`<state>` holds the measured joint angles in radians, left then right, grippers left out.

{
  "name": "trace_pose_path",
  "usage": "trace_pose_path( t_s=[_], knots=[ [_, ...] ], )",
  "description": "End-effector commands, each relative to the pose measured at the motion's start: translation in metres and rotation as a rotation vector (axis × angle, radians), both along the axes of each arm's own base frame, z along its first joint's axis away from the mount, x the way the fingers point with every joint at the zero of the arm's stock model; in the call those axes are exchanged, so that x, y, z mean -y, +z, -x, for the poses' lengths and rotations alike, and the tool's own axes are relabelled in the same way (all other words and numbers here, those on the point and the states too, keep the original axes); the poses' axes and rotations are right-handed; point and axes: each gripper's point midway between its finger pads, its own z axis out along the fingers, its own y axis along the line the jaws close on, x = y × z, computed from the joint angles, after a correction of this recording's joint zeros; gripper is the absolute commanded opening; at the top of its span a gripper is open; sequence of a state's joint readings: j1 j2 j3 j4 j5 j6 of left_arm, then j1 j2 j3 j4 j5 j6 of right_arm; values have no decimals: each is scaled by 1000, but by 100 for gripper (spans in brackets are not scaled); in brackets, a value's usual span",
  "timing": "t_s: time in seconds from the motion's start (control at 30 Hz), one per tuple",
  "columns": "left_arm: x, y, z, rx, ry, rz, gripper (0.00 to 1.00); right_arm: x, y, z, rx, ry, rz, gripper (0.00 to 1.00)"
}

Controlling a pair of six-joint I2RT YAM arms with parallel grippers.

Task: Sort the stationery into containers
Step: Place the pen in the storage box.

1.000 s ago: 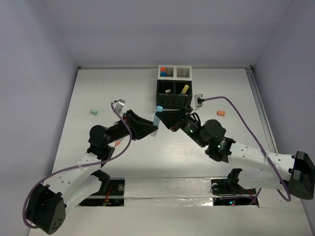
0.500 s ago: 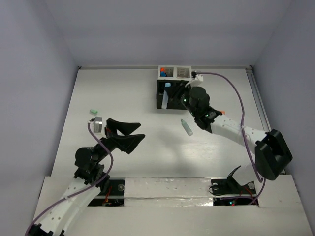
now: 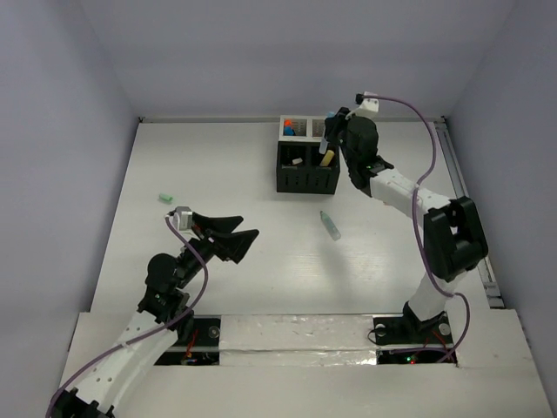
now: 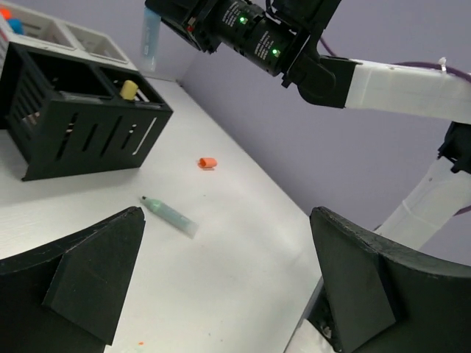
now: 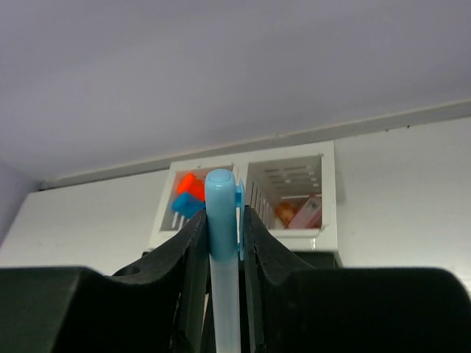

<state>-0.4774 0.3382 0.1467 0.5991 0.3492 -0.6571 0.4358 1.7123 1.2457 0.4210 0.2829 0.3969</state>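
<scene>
The scene is lit evenly and brightly from above; no single source is seen. The white table [image 3: 261, 183] is slightly washed out in front of the organizer [image 3: 305, 178], and only a short, soft shadow is thrown at the organizer's base. The walls behind the organizer are tinted lavender. No glare is noted.

Left wrist view: the organizer is rendered sharp. The left gripper fingers [image 4: 81, 272], nearer than it, are underexposed and soft-edged. The green LEDs [image 4: 237, 13] above the organizer are slightly bloomed.

Right wrist view: the blue highlighter [image 5: 221, 243] before the organizer is softly defocused, and the right gripper fingers [image 5: 176, 257] are crushed to black.
</scene>
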Motion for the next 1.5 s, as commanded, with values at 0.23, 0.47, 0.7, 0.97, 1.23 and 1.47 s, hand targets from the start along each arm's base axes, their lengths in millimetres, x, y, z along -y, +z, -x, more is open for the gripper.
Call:
trace_pose_path(
  t_s=[0.23, 0.47, 0.7, 0.97, 1.23, 1.47],
  knots=[
    [-11, -5, -20, 36, 116, -16, 95, 4, 6, -32, 121, -59, 125, 0],
    [-12, -10, -25, 15, 138, -27, 95, 5, -27, -21, 123, -41, 110, 0],
    [-33, -9, -48, -104, 296, 20, 93, 11, -17, -2, 185, -33, 58, 39],
    [-65, 1, -89, -233, 567, 11, 84, 2, 17, 13, 210, 47, 43, 74],
    [-114, -17, -143, -374, 815, -71, 65, -22, 35, 59, 113, 255, -72, 4],
    [-196, -79, -174, -586, 1075, -100, 64, -52, 18, 115, -21, 526, -130, 3]
  ],
)
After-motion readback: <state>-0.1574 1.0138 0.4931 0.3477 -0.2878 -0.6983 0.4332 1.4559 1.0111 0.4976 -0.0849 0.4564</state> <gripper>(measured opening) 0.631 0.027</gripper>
